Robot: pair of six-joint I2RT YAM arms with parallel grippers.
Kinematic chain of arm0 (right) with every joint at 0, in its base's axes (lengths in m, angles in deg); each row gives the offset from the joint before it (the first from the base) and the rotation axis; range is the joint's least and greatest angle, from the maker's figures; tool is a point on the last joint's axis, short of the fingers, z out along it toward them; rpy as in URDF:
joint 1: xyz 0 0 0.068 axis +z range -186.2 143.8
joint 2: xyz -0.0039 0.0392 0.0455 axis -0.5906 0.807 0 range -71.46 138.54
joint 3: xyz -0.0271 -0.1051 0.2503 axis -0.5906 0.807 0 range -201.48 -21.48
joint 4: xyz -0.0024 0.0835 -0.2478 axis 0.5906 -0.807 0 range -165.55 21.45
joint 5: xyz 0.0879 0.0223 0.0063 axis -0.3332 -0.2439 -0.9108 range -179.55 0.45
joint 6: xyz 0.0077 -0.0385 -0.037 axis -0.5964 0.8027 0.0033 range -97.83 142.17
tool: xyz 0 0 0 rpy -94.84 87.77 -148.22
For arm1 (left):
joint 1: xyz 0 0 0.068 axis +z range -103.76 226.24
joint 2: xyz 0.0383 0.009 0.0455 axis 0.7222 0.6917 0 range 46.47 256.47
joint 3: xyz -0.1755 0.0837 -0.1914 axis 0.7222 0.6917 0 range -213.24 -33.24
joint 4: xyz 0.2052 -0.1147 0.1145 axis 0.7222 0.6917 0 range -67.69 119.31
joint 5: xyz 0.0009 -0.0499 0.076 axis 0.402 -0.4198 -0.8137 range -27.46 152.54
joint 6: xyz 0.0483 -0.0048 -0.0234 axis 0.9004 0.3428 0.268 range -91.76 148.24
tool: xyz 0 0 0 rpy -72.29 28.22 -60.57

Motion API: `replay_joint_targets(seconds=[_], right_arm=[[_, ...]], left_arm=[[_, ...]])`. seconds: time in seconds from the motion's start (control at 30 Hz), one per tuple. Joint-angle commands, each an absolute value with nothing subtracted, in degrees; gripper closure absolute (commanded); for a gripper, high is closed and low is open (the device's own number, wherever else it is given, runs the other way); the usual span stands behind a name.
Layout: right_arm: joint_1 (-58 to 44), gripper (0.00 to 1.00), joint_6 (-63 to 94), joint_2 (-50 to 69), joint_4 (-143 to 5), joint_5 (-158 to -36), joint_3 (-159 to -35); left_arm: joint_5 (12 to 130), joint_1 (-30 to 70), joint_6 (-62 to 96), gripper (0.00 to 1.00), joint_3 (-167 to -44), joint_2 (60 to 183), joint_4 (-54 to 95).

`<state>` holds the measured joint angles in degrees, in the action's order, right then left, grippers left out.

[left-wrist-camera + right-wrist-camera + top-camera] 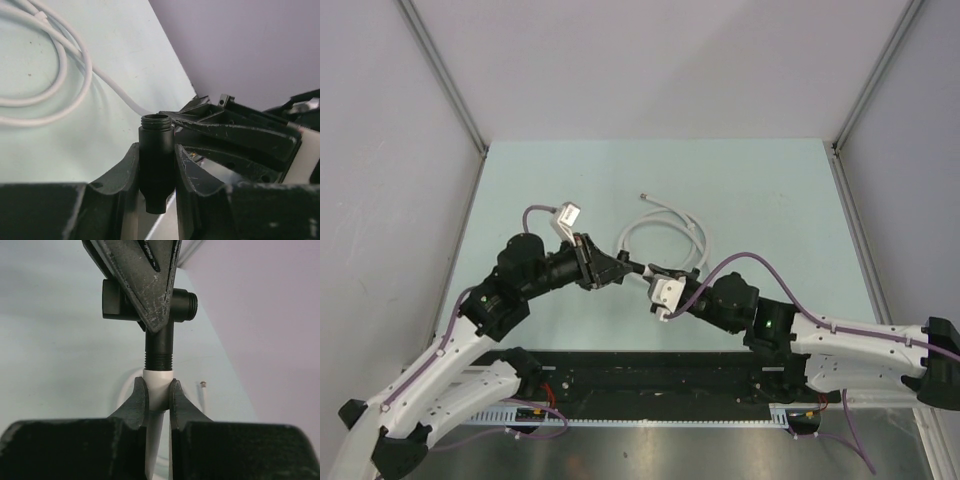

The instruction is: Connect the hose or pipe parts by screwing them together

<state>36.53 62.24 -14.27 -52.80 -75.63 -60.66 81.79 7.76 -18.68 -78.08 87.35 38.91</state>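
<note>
My left gripper [156,150] is shut on a black pipe fitting [156,165], whose threaded end [156,120] points up between the fingers. In the right wrist view a black threaded stem [159,347] of that fitting runs down into the white screw fitting [159,382] at one end of the white hose. My right gripper [159,387] is shut on this white fitting. Some thread shows above the white fitting. From above, both grippers [620,268] [648,272] meet tip to tip at the table's middle. The white hose [665,225] lies coiled behind them.
The hose's free end [643,197] with its small fitting [203,385] lies on the pale green table [540,180] behind the grippers. Grey walls [620,70] enclose the table on three sides. Purple cables [760,262] arch over both arms.
</note>
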Motion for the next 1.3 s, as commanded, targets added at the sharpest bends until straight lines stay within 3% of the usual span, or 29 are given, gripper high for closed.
replay_joint_targets(seconds=[0.0,0.3,0.5,0.63,0.67,0.7,0.73,0.87,0.97,1.27], right_arm=[[33.51,1.00,51.72,-15.99,-54.13,-92.23,-63.14],[19.18,1.00,34.48,-16.97,-58.00,-118.43,-63.40],[14.87,1.00,28.25,-14.95,-58.18,-125.39,-63.40],[13.98,1.00,26.91,-15.20,-59.49,-123.22,-63.40],[13.98,0.85,26.91,-15.64,-60.28,-121.21,-63.40],[13.98,0.78,27.17,-16.17,-61.07,-117.10,-63.40],[14.07,0.61,27.96,-17.22,-62.82,-115.14,-63.32],[14.77,0.28,30.77,-19.94,-66.08,-107.40,-63.23],[17.22,0.15,34.71,-21.62,-66.09,-101.87,-62.53],[27.68,0.00,47.82,-21.89,-61.79,-83.76,-62.17]], left_arm=[[89.42,7.48,0.92,1.00,-80.18,88.04,32.51],[96.99,7.30,35.21,1.00,-72.01,86.45,23.72],[98.22,7.21,44.75,1.00,-69.72,90.84,23.63],[97.53,7.21,42.49,1.00,-69.45,91.64,22.84],[96.48,7.21,41.43,1.00,-69.62,91.47,22.75],[93.95,7.21,38.46,1.00,-69.89,90.77,22.66],[92.53,7.21,36.17,1.00,-70.15,90.42,22.58],[80.94,7.21,19.49,1.00,-71.82,88.57,22.57],[79.86,7.21,8.48,1.00,-72.61,87.87,23.10],[80.29,7.21,-13.31,1.00,-74.98,85.40,25.38]])
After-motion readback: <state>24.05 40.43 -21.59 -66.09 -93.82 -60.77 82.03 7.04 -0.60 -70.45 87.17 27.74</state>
